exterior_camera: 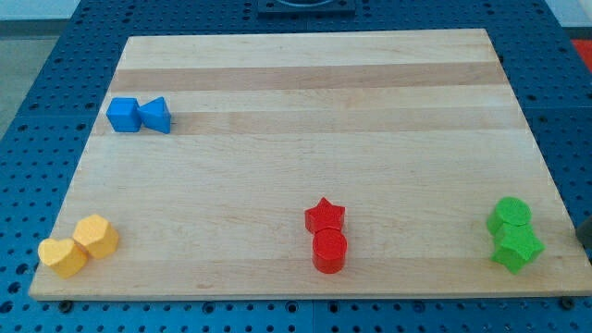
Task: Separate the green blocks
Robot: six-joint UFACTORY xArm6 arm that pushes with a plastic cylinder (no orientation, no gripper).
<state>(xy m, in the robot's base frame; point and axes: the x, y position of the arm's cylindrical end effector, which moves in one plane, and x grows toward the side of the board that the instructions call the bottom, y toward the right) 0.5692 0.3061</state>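
Two green blocks sit touching near the board's bottom right corner: a green cylinder (511,215) and, just below it, a green star (517,248). A dark shape at the view's right edge, off the board, looks like my rod; its tip (585,243) is just right of the green blocks and apart from them. Most of the rod is cut off by the frame.
The wooden board (305,83) lies on a blue pegboard table. A red star (325,215) touches a red cylinder (329,251) at bottom centre. A blue cube (122,115) and blue triangle (155,115) touch at upper left. A yellow hexagon (96,236) and yellow heart (63,257) touch at bottom left.
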